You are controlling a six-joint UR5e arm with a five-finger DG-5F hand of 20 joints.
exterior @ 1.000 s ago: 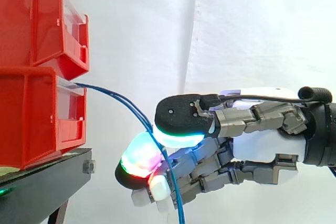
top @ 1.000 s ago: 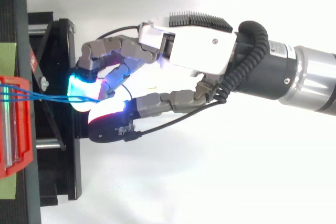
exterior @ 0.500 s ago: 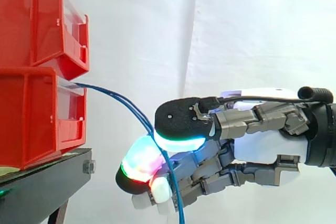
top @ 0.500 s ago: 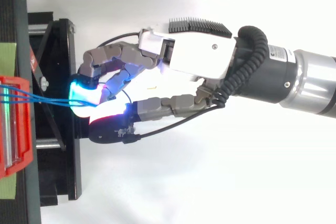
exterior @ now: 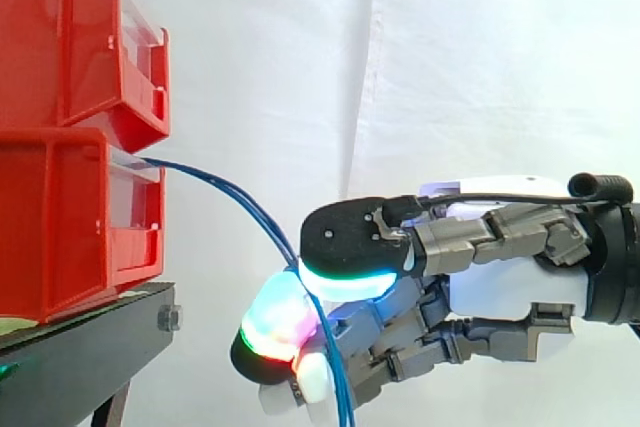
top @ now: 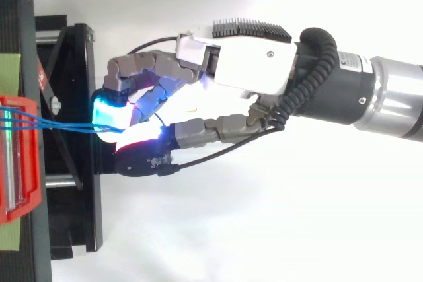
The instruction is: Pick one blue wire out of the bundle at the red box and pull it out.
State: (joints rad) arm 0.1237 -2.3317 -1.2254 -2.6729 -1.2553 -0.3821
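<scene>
Robot hand [exterior: 500,287] has sunk a little and eased back from the bin [exterior: 70,227] over the last second. In the side view its cyan-lit thumb sits lower than it did, and the red-and-green finger beneath has dropped by about as much. From above, the fingertips have drawn slightly away from the stand [top: 73,216].

The pinch has held through that shift. The pads [exterior: 345,282] press together on the blue wires [exterior: 215,179]. These run from the lip of the lower bin in a downward arc, pass between thumb and finger, and hang out below the hand. So the hand is clamped on the wires, not loose.

For the task this reads as the start of the pull rather than its end. The wires leave the bin at the same spot as before, and the arc sags rather than running taut. By my judgement nothing has come out yet and only slack is being taken up.

Two strands run side by side into the pinch in the side view, and from above several converge at the cyan pad. I cannot tell whether one wire or more is caught. If more than one is held, a further retreat would drag the lot instead of a single wire.
</scene>
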